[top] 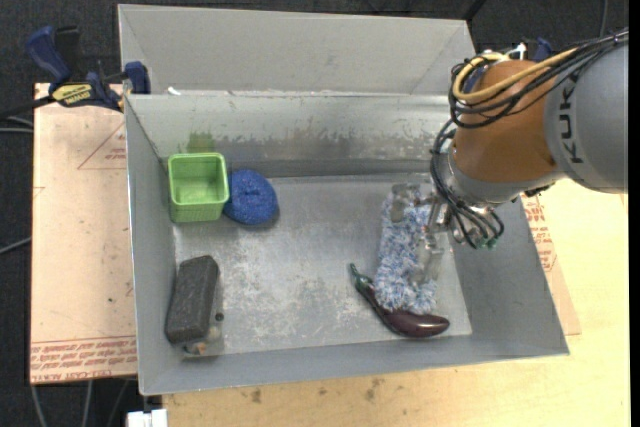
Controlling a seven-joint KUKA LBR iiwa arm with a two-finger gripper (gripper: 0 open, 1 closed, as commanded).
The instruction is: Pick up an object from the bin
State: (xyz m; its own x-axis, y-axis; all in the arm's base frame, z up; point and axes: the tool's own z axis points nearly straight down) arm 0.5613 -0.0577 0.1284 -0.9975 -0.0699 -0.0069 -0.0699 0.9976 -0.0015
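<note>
My fingers (pixel 428 237) hang over the upper end of the blue-and-white knitted cloth (pixel 400 265) in the bin (pixel 300 265). Open or closed? I can't tell from here. A purple aubergine (pixel 408 318) touches the cloth's lower end. Well left of the cloth sit a blue ball (pixel 252 198), a green square cup (pixel 197 186) and a grey block (pixel 192 298).

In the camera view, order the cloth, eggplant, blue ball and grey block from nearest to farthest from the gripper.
1. Cloth, right side, directly beneath the gripper.
2. Eggplant, front right.
3. Blue ball, back left.
4. Grey block, front left corner.
</note>
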